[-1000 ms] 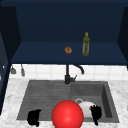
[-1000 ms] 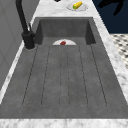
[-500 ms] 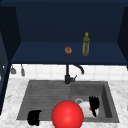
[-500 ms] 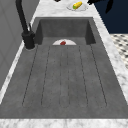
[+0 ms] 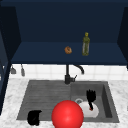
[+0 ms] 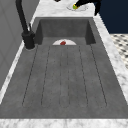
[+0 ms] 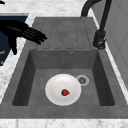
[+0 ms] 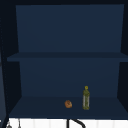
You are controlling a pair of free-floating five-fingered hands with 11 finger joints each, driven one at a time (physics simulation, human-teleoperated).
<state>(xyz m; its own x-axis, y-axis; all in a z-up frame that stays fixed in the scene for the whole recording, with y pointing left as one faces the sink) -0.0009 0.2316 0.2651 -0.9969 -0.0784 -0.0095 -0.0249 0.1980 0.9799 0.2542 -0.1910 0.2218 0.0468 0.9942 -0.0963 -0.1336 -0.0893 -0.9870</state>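
The right hand (image 5: 91, 96) hangs over the sink basin (image 5: 106, 97), above the white plate (image 5: 96, 112), with its fingers straight and a little spread, holding nothing. In the right side view this same hand (image 7: 21, 31) is above the left rim of the basin, its fingers stretched toward the draining board (image 7: 65, 32) and its thumb hanging down; it does not touch the sink.

Under it, the plate (image 7: 63, 89) lies flat on the basin floor, just beside the drain (image 7: 82, 80). On the middle of the plate there is a small red piece (image 7: 65, 92), probably a strawberry or something like it; I cannot tell exactly. In the left side view, the far edge of the plate (image 6: 64, 43) and the red piece (image 6: 63, 42) show over the step of the basin.

I judge the red piece is light and soft, so a gentle pinch from above with the fingertips should be enough; a strong squeeze could crush it. The plate looks stiff, smooth and breakable. It lies flat, so its rim is the only place to take it, and it may slide on the basin floor.

The left hand (image 5: 34, 117) floats at the front left corner of the sink with its fingers curled and nothing in them. Beside it a big red ball (image 5: 67, 115) covers part of the plate in the front view. The black faucet (image 5: 68, 75) stands behind the sink, and on the shelf above are a green bottle (image 5: 86, 44) and a small orange thing (image 5: 68, 50).
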